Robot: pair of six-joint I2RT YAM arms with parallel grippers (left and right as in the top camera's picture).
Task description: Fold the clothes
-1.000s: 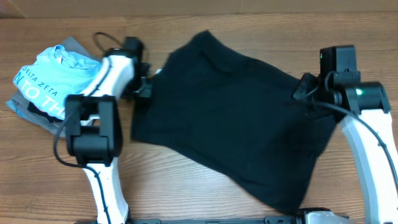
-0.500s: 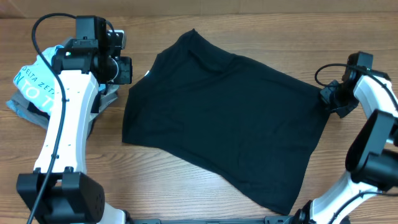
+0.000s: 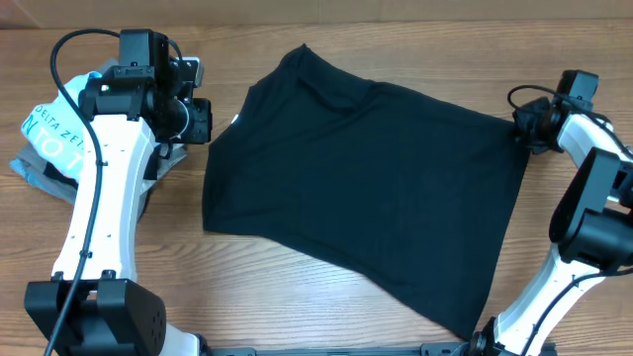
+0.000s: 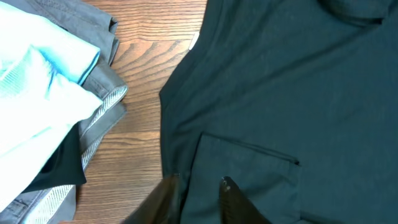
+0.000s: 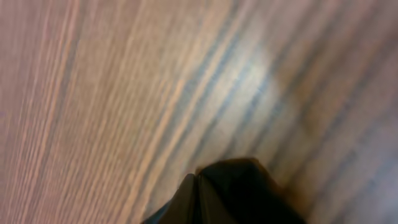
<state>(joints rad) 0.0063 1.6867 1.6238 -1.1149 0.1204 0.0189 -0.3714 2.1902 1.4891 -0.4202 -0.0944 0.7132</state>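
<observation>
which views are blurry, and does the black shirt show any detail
right wrist: heavy motion blur, the table grain smeared; left wrist: sharp, seams on the black T-shirt show; overhead: sharp, evenly lit, shirt nearly featureless

The worktop (image 3: 297,297) is brown wood-grain board, its grain running from left to right. A black T-shirt (image 3: 366,188) lies spread flat across the middle, set askew: one corner points toward the far edge and another comes close to the near edge on the right. Toward the far left corner a pile of grey folded garments (image 4: 109,78) rests on the wood, with a light-blue tee (image 3: 59,114) on top. A strip of bare wood separates the pile from the black T-shirt.
</observation>
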